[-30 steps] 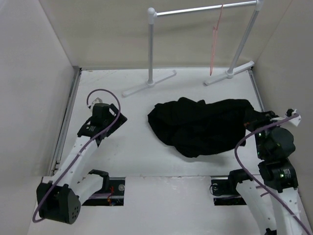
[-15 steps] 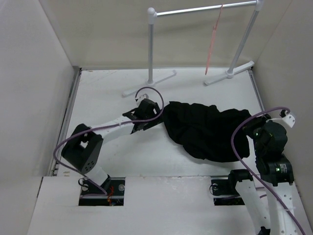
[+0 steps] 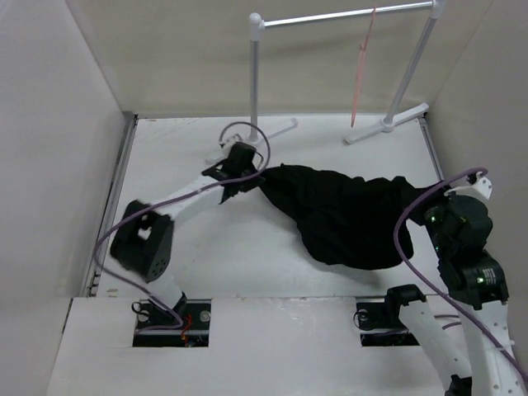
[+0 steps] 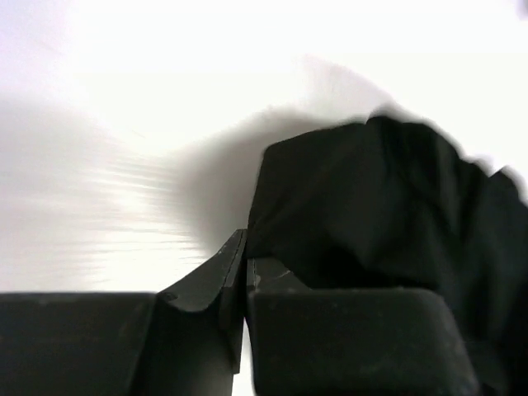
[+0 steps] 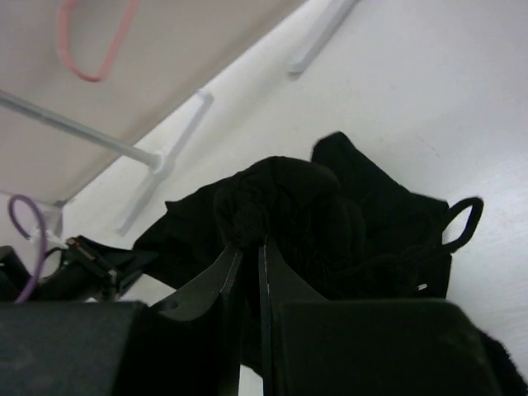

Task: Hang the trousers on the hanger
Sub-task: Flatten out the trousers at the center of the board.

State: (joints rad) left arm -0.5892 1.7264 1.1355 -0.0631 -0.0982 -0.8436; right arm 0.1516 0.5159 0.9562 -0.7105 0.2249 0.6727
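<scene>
You had the trousers (image 3: 346, 219) stretched left to right across the worktop (image 3: 206, 247), your left fingers (image 4: 202, 285) pinched tight on their left end and your right fingers (image 5: 198, 289) clamped on the right end.

You've got a white table (image 3: 239, 256) boxed in by plain beige walls (image 3: 49, 124) on the left, back and right, with a metal strip (image 3: 115, 190) along its left edge. At the far end stands a white-and-grey garment rail (image 3: 342, 16), top bar running left to right, its two uprights on flat feet (image 3: 252, 140) resting on the table. In the right wrist view you see one of the rail's uprights and parts of both feet on the white surface.
</scene>
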